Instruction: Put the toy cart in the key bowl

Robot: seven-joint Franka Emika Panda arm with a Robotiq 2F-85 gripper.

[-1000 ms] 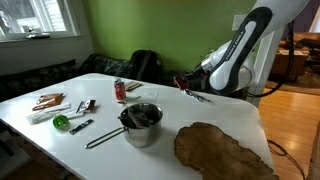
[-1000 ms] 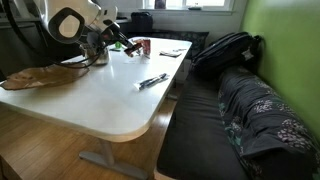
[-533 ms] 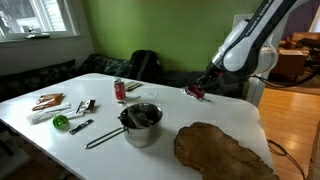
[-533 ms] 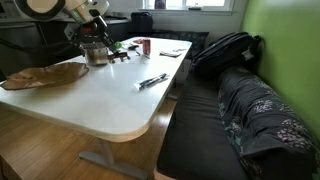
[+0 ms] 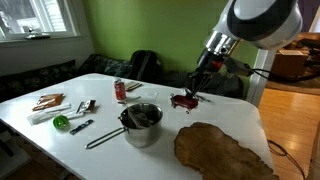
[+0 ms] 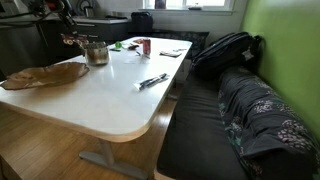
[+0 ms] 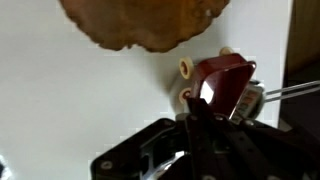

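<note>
Above the white table, before a green wall, the gripper clamps the toy cart near the key bowl.

green wall, daylit window, white table, dark couch, wooden floor.

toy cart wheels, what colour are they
Cream wheels on a red toy cart; the wrist view shows them best.

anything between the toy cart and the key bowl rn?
Nothing. In the wrist view only bare white table lies between the toy cart and the key bowl.
</note>
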